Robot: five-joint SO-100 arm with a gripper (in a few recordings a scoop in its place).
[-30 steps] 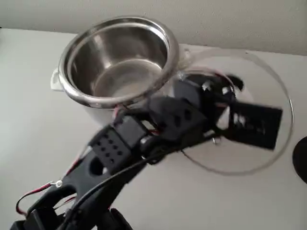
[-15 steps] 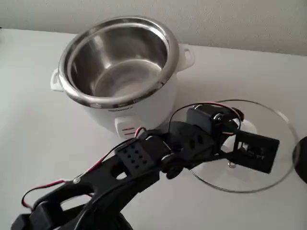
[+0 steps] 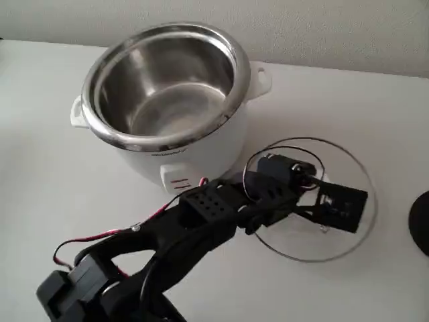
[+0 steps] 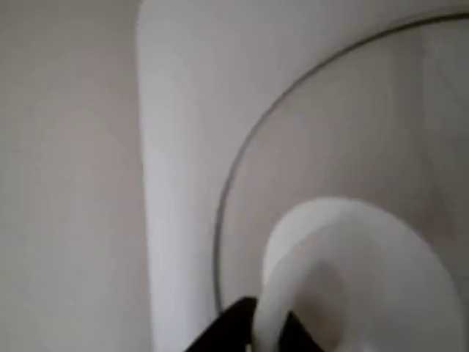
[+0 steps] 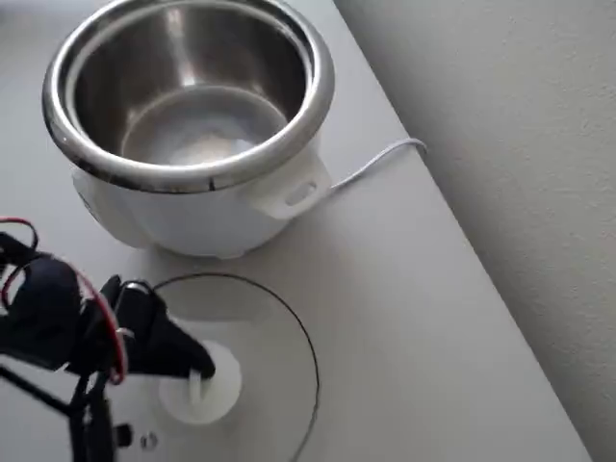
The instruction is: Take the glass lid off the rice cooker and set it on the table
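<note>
the rice cooker stood open on the table, its steel inner pot bare and its switch panel facing the camera in the fixed view. a white cord ran from behind the cooker toward the textured off-white wall in the overhead view. a dark round object sat cut off at the right edge of the fixed view, well apart from the cooker. the glass lid lay just beside the cooker on its right in the fixed view, close to flat, knob side up; whether it rested fully on the table could not be told. being round, it had no long axis. the black arm crossed over the lid's near-left portion and hid most of its centre. the gripper was at the white knob, with a dark finger tip against the knob's side in the overhead view and at the knob's base in the wrist view; whether the claw was clenched on the knob or released could not be told. the tabletop was plain, matte and white.
</note>
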